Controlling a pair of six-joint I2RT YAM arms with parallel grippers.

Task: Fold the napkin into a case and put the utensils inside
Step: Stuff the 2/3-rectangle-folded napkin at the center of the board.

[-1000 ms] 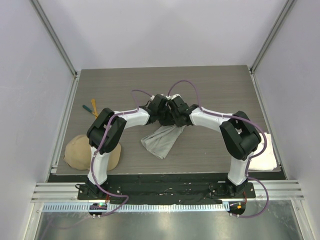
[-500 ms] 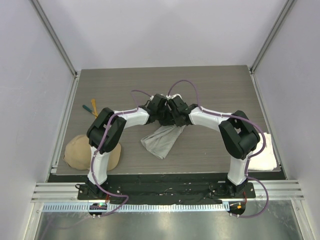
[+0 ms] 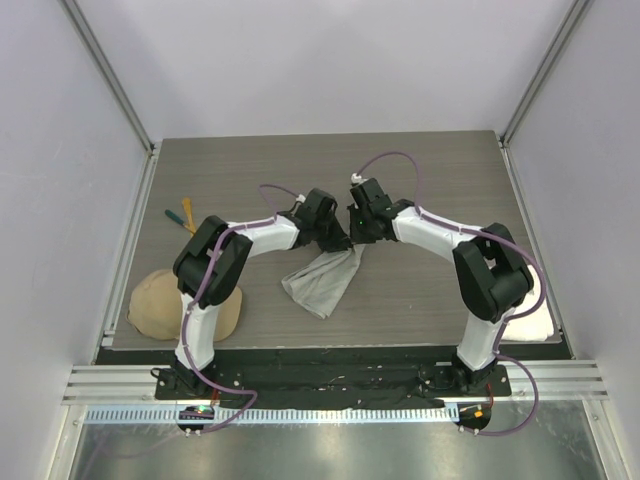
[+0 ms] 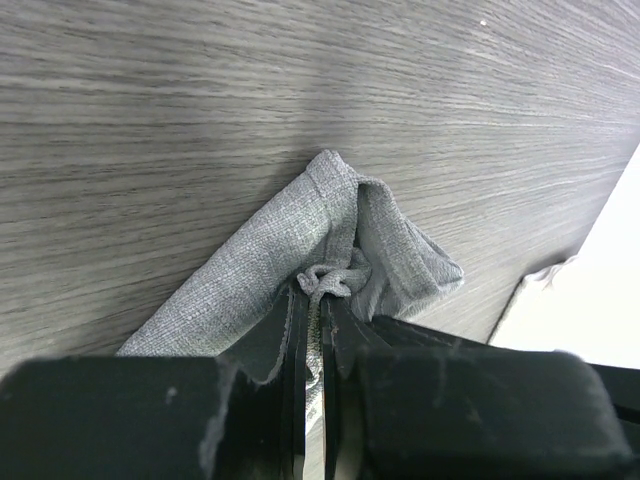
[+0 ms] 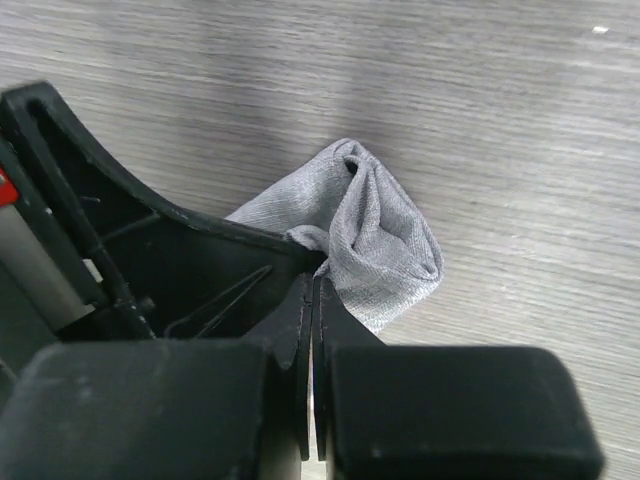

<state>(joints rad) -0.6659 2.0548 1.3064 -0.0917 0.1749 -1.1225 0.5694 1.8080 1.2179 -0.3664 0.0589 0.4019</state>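
Observation:
The light grey napkin (image 3: 322,280) lies crumpled in a narrow wedge on the wooden table (image 3: 440,170). Its far end is bunched up at my left gripper (image 3: 338,241). That gripper (image 4: 320,292) is shut on a pinched fold of the napkin (image 4: 300,235). My right gripper (image 3: 362,233) hovers just right of it. Its jaws (image 5: 312,285) are shut with no cloth between them, their tips beside the raised napkin fold (image 5: 385,235). Two utensils, an orange-yellow handled one (image 3: 186,213) and a dark teal handled one (image 3: 172,214), lie at the table's left edge.
A tan cap (image 3: 160,303) sits at the near left by the left arm's base. A white towel (image 3: 530,318) lies at the near right corner behind the right arm. The left gripper's black body (image 5: 150,250) fills the left of the right wrist view.
My right gripper has shut and drawn up and to the right, away from the left gripper. The left gripper has kept its hold on the napkin.

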